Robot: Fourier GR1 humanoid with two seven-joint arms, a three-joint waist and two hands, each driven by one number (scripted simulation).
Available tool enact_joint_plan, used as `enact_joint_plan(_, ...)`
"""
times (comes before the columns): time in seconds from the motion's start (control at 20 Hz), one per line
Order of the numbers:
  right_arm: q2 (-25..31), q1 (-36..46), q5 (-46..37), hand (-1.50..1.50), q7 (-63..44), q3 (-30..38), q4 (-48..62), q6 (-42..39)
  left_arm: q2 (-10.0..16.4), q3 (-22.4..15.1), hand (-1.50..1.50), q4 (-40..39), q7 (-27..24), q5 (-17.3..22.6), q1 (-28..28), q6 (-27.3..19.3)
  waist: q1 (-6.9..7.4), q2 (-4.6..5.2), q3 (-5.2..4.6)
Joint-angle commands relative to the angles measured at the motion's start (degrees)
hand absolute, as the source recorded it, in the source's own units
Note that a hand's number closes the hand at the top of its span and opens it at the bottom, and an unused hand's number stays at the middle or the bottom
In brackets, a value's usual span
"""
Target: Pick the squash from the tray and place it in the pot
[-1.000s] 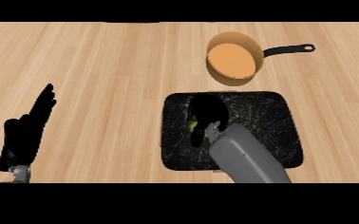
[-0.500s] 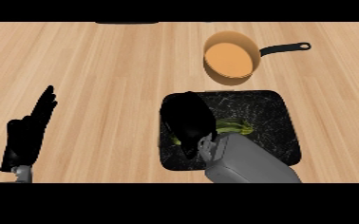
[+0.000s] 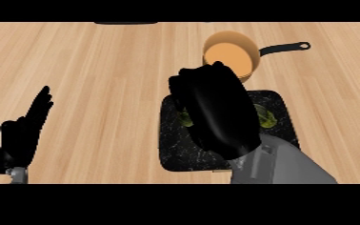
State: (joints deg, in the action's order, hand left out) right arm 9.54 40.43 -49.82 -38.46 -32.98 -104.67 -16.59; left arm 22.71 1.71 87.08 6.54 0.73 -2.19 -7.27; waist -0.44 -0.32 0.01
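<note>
Now the right hand [image 3: 215, 109] is rising above the black tray [image 3: 283, 101], curled round the squash [image 3: 265, 117], whose green ends are showing on both sides of it. The lift toward the orange pot [image 3: 228, 57] is probably beginning. The left hand [image 3: 25, 133] is resting open at the surface's [image 3: 105, 76] near left corner.

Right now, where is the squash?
Head view, right of centre: the squash shows green either side of the right hand, over the black tray, below the pot.

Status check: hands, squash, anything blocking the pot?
Left hand open, resting at left edge. Right hand over tray, grip unclear. Squash peeks out both sides beneath it. Pot just beyond tray, nothing between.
</note>
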Motion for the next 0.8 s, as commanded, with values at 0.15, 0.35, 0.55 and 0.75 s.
enact_joint_plan(0.15, -2.51, -0.41, 0.79, 1.5, 3.7, 9.74, -0.26, 4.59, 0.53, 2.01, 0.0, -0.42, -0.55, 0.26, 0.34, 2.28, 0.63, 0.31, -0.01)
enact_joint_plan(0.35, 0.48, 5.41, 6.85, 1.5, 12.01, 21.48, 7.59, 4.78, -1.96, 0.51, 0.0, -0.9, -0.06, -1.65, 1.4, 0.55, 0.79, 0.46, -0.02)
enact_joint_plan(0.55, 1.55, 10.14, 7.85, 1.5, 17.57, 26.33, 15.4, 5.83, -1.95, 0.76, 0.0, -1.74, 1.54, -3.17, 4.53, 0.53, 0.73, 0.47, -0.02)
enact_joint_plan(0.75, 2.48, 17.26, 9.2, 1.5, 22.29, 30.72, 27.88, 6.34, -0.16, 3.19, 0.0, -2.36, -1.85, -1.13, 1.77, 4.11, 1.4, 0.58, -0.06)
